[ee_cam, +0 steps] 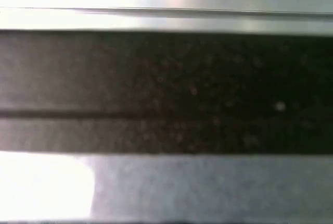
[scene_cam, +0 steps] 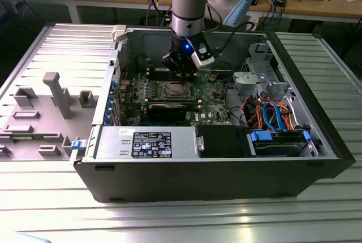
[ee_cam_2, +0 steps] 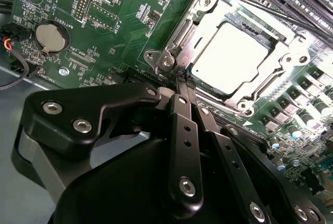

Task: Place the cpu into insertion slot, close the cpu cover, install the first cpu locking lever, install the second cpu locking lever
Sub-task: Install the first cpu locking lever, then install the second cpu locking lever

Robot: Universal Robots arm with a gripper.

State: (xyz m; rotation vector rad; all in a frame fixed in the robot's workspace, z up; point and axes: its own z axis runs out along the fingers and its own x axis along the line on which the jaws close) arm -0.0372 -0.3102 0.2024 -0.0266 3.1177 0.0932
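Cpu (ee_cam_2: pixel 237 52) sits under its cover, just beyond the closed end effector (ee_cam_2: pixel 183 81) tips.

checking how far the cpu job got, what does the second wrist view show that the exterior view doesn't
Second wrist view alone: the cpu seated in the insertion slot, the cpu cover closed around it, and the hand closed on nothing beside a thin locking lever at the socket's corner. Exterior view alone: the open computer case on a ribbed metal table, with the arm reaching down. Both: the hand and socket on the green motherboard.
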